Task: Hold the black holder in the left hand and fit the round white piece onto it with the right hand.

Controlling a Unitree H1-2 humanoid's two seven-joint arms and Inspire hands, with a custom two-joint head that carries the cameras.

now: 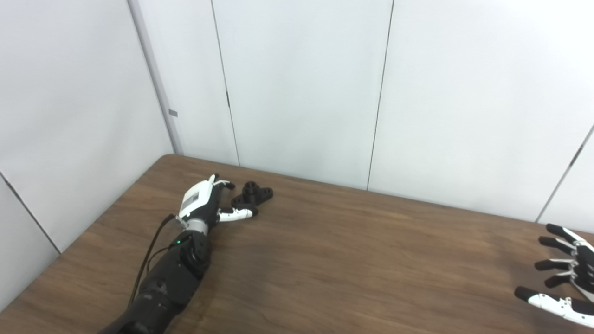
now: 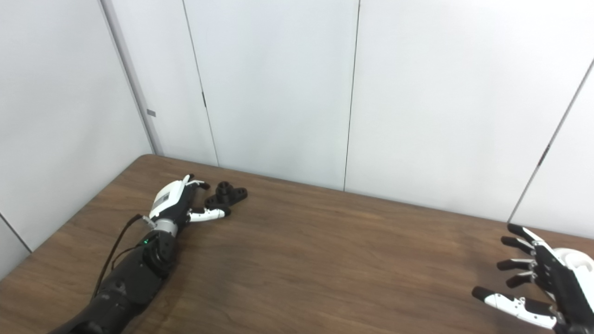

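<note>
The black holder point(image 1: 253, 194) lies flat on the brown table point(image 1: 352, 260) near its far left corner. My left hand point(image 1: 209, 200) rests on the table just left of the holder, open, its thumb under the holder's near edge and its fingers close to the far side. My right hand point(image 2: 533, 283) hovers open with spread fingers at the right edge of the table. The round white piece point(image 2: 577, 261) shows partly behind that hand in the right eye view; the hand hides most of it.
White wall panels point(image 1: 301, 83) stand right behind the table's far edge. The table's left edge runs diagonally close to my left arm point(image 1: 167, 283). A cable runs along that forearm.
</note>
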